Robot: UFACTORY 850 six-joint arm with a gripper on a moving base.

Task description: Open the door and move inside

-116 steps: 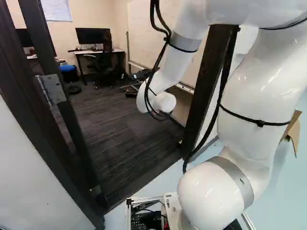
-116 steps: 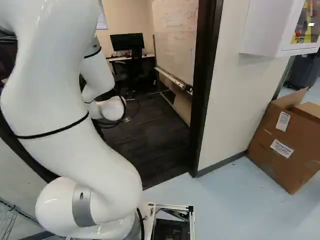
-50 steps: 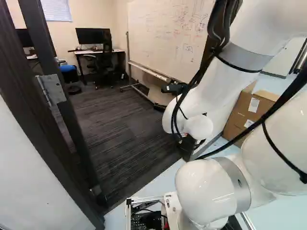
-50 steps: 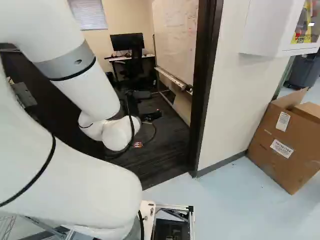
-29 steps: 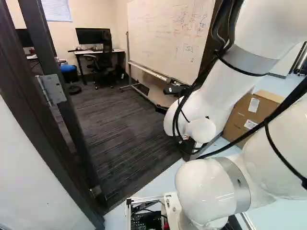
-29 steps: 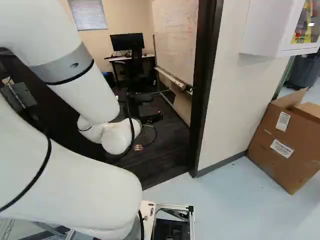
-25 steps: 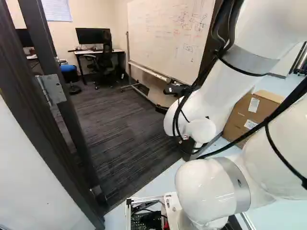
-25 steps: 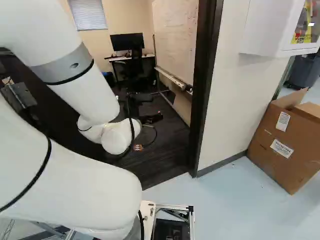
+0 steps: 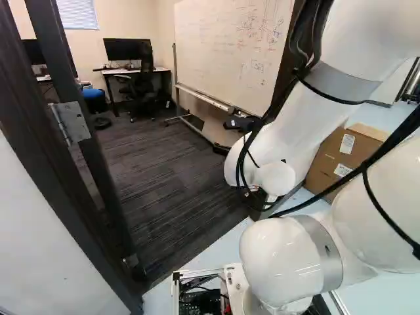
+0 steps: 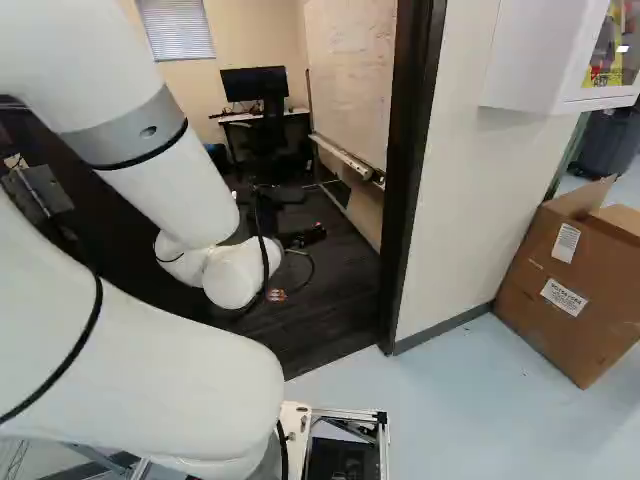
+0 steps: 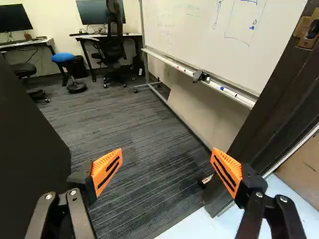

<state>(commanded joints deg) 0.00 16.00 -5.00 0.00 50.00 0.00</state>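
Note:
My gripper (image 10: 304, 237) shows as a dark shape past the white wrist in the right base view, inside the doorway. In the wrist view the gripper (image 11: 166, 172) has its orange-padded fingers wide apart, nothing between them. The door (image 11: 30, 149) stands open into the room, a dark panel beside one finger. Its edge and metal hinge (image 9: 73, 122) show at the left of the left base view. Beyond the other finger rises the dark door frame (image 11: 269, 109) with a brass strike plate (image 11: 307, 31). The door's handle is visible in the left base view.
Dark carpet (image 9: 164, 177) lies through the doorway. A wheeled whiteboard (image 9: 230, 49) lines the room's right side; a desk (image 10: 290, 112) and chair (image 9: 141, 85) stand at the back. Outside, right of the frame, are a wall (image 10: 460, 180), a white cabinet (image 10: 545, 60) and a cardboard box (image 10: 565, 285).
Since the oldest frames my arm has swung and reached lower, its wrist shifting rightward in both base views. Over the last half second it looks still. Base and door have not visibly moved.

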